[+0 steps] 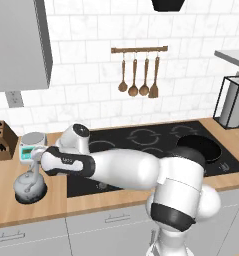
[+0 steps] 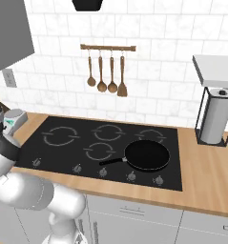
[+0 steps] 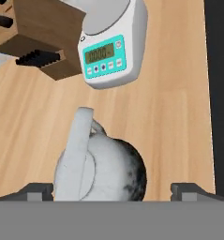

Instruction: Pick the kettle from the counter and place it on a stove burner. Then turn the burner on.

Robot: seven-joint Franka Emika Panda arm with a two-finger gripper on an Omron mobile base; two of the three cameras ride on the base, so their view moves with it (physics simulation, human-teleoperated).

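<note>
The shiny silver-grey kettle (image 1: 29,187) stands on the tan counter (image 1: 56,202) left of the black cooktop (image 1: 156,142). My gripper (image 1: 34,171) hangs just above it, pointing down. In the hand view the kettle (image 3: 101,168) sits between the two dark fingertips (image 3: 38,190), which stand wide apart, one on each side and clear of its body. Its arched handle (image 3: 78,140) runs up the left of its top. My gripper (image 3: 113,192) is open and holds nothing. The stove burner (image 2: 60,136), the large ring at the cooktop's left, is bare.
A grey scale (image 1: 32,145) with teal display and a knife block (image 1: 1,142) stand just behind the kettle. A black frying pan (image 2: 146,155) sits on the cooktop's right front. Knobs (image 2: 103,171) line the cooktop's front edge. A paper towel holder (image 2: 213,119) stands far right.
</note>
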